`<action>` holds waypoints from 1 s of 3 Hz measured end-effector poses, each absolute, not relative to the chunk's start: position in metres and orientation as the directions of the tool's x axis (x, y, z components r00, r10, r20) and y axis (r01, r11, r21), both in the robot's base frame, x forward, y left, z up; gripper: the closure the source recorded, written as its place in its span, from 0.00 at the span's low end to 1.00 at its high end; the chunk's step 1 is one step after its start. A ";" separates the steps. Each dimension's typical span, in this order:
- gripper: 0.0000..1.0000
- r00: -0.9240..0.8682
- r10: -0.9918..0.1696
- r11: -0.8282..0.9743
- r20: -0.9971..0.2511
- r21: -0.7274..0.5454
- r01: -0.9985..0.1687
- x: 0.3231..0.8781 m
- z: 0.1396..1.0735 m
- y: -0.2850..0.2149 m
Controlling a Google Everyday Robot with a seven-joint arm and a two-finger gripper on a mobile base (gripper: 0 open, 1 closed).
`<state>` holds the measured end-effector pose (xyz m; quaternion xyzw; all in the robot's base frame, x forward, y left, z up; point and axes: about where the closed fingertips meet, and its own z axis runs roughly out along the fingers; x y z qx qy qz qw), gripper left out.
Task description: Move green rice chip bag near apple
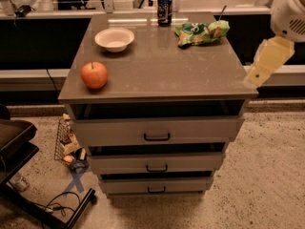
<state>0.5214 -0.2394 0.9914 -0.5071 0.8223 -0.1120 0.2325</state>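
The green rice chip bag (200,32) lies crumpled at the back right of the grey cabinet top (167,70). The red-orange apple (94,75) stands at the front left of the same top, far from the bag. My gripper (265,61), cream-coloured under a white arm, hangs at the right edge of the cabinet, in front of and to the right of the bag. It touches nothing and holds nothing that I can see.
A white shallow bowl (114,38) stands behind the apple. A dark blue soda can (164,9) stands at the back edge, left of the bag. Three drawers (157,130) sit slightly open below. A wire basket (69,144) and a black stand (16,147) are on the floor at left.
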 end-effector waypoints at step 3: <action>0.00 -0.351 -0.822 0.558 -0.448 -0.514 -0.651 0.648 1.004 -0.265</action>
